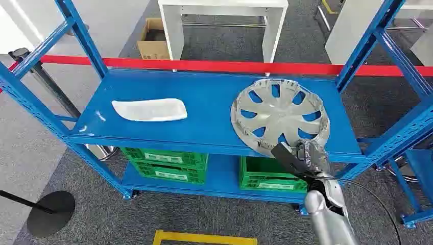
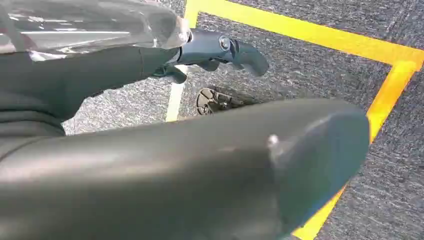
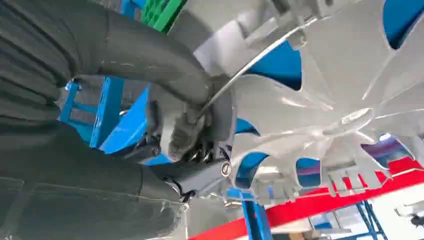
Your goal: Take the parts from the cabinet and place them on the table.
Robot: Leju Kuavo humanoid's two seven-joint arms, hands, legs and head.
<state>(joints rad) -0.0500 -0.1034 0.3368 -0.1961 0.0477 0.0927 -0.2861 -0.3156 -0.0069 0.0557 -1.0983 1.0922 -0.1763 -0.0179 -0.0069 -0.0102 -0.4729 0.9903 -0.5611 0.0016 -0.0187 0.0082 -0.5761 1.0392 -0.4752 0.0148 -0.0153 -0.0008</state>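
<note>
A silver wheel cover lies on the right side of the blue shelf, its near rim hanging past the shelf's front edge. My right hand grips that near rim. In the right wrist view the thumb of my right hand lies over the edge of the wheel cover, with the darker fingers beneath it. A flat white plastic part rests on the left side of the same shelf. My left hand hangs over the carpeted floor with its fingers apart, holding nothing.
Three green crates stand on the lower shelf. Blue uprights frame both ends of the shelf. A red barrier tape runs behind it, with a white table and a cardboard box beyond. Yellow floor tape lies near me.
</note>
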